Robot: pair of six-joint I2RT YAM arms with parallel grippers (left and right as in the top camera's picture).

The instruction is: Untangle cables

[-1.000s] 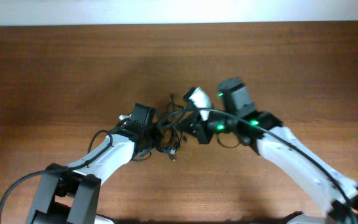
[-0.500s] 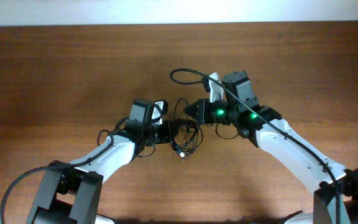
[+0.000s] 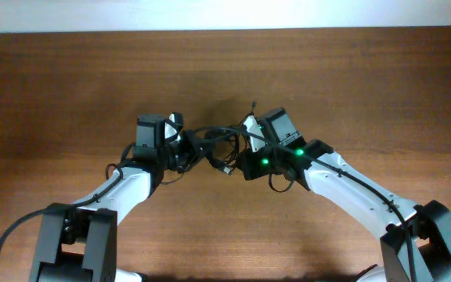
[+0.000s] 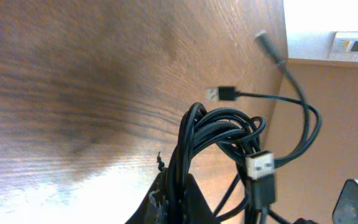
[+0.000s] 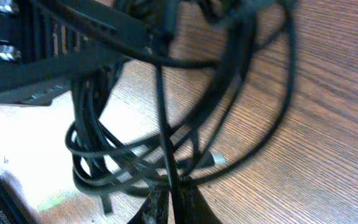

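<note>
Left hand [image 4: 171, 194] and right hand [image 5: 169, 198], both tight on tangled cables [image 3: 214, 142].

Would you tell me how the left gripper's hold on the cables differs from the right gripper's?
The left gripper pinches a thin strand of the cables; the right gripper seems to pinch a single strand. The left gripper comes at the tangle from its left side, the right gripper from its right. Both are shut on one tangle.

We see black cables [image 4: 190, 146] on a brown, wood-grain table [image 4: 73, 62]; the arms [image 3: 124, 188] are white and black.
</note>
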